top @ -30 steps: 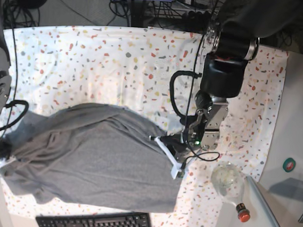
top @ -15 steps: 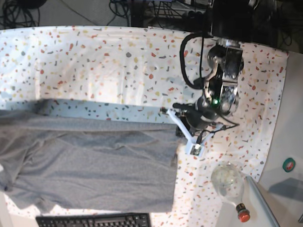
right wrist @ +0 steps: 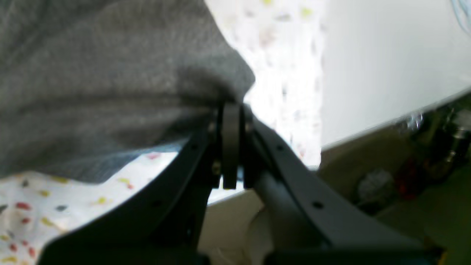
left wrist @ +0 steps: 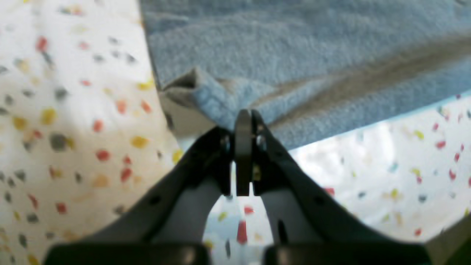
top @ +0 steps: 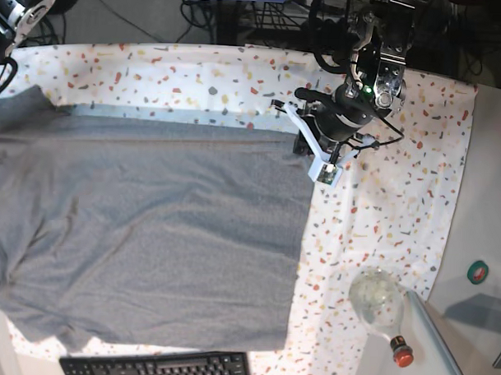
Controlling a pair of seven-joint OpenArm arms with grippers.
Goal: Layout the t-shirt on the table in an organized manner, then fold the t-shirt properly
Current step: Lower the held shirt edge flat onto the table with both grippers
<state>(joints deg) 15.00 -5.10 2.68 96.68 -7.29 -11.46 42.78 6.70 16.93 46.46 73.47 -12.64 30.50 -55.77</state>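
**Q.** Where is the garment, and what grips it?

**A.** One t-shirt [top: 150,233] is spread over the table [top: 398,217]. Its upper edge is drawn taut and its lower hem reaches the table's near edge, next to a keyboard [top: 158,367]. The left gripper [left wrist: 243,121] has its jaws pinched tight on the shirt's upper corner; seen from the base view it sits at the shirt's top right corner [top: 306,140]. The right gripper [right wrist: 231,110] is likewise clamped on grey cloth, at the opposite corner, beyond the table's edge.

**Q.** What could go wrong from here?

**A.** In my judgement there are three risks. Each pinch holds only a small fold, so more tension between the arms could pull the corner free and let the edge collapse. The far end of the shirt overhangs the table on the right gripper's side, and if released there it may slide off. The wrinkles running across the body would be set into the fold if it were lowered unevenly.

**Q.** What is the count of items?

**A.** One t-shirt, two grippers, one table and one keyboard. Past the shirt's lower right corner there is also one clear bottle [top: 380,306] with a red cap.
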